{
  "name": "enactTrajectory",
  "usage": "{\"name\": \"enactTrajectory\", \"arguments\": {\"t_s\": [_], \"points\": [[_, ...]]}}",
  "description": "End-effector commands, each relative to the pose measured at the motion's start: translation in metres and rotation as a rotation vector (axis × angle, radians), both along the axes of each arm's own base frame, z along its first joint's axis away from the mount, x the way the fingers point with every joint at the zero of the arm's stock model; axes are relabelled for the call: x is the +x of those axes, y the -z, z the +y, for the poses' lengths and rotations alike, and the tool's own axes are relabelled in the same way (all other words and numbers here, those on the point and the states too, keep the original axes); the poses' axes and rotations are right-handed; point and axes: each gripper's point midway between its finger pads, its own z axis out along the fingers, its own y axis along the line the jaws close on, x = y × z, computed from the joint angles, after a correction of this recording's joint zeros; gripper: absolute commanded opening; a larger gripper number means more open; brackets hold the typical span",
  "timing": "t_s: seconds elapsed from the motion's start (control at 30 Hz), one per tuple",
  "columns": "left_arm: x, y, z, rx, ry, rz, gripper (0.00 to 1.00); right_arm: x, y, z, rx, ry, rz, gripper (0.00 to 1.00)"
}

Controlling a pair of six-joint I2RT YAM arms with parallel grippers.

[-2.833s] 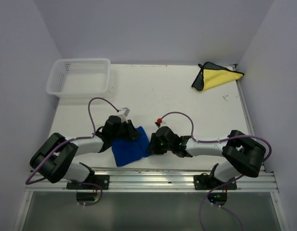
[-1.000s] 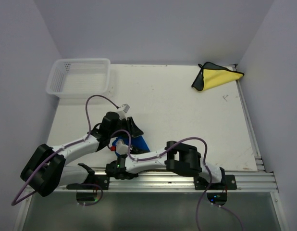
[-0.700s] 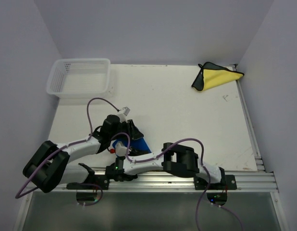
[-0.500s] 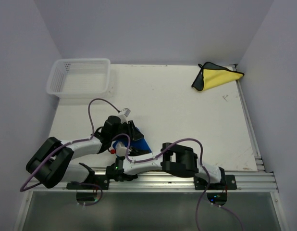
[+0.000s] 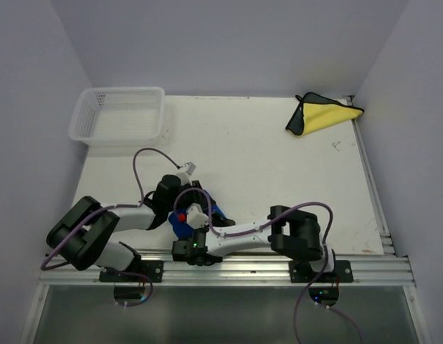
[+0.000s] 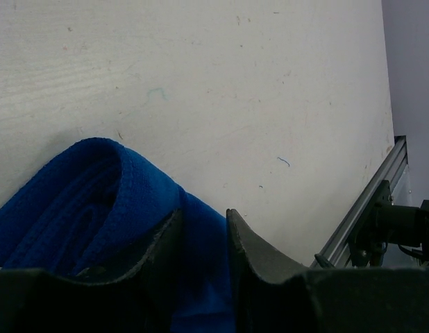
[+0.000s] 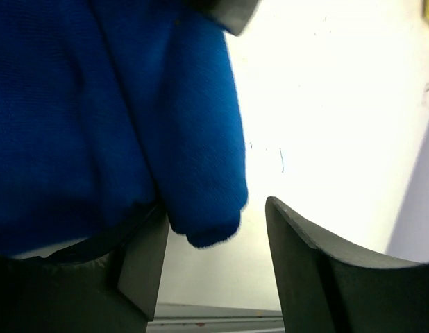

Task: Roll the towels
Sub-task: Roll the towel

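Since the earlier top view, the right arm has drawn its elbow rightward along the near edge and kept its wrist beside the left arm's, and its jaws have spread apart. I read that as a release. The right side has let go of its end of the roll, so the roll now depends on the left side's pinch and may loosen if that slips.

The white basket (image 5: 121, 92) sits well away, ahead and to the left of the left gripper (image 6: 203, 220), and plays no part here. That gripper stands narrow, its fingers (image 6: 253, 250) closed on a fold of the blue towel (image 6: 89, 194). The rolled bulk bulges ahead and to the left of the fingertips, lying on the table (image 5: 264, 165).

Just to the right, the right gripper (image 7: 214, 208) stands wide and grips nothing. The blue towel fills the space ahead and to its left. A rounded end of the roll lies just beside the finger (image 7: 141, 267) on the left of the wrist view, seemingly touching it. The other finger is clear of the cloth, with bare table between.

The yellow towel (image 5: 325, 115) lies far ahead and to the right of both grippers, folded flat and not yet rolled. By my reading, the blue roll is nearly done and the yellow one remains.
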Motion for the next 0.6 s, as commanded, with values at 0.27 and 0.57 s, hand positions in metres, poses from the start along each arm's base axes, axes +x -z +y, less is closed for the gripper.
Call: {"name": "enactTrajectory", "arguments": {"t_s": [0.27,0.57], "points": [[-0.020,0.047,0.023,0.128,-0.030,0.107,0.36,-0.021,-0.017,0.000,0.447,0.024,0.115,0.64],[-0.019,0.043,0.021,0.120,-0.029,0.101,0.36,-0.024,-0.049,0.008,0.871,-0.017,0.206,0.58]]}}
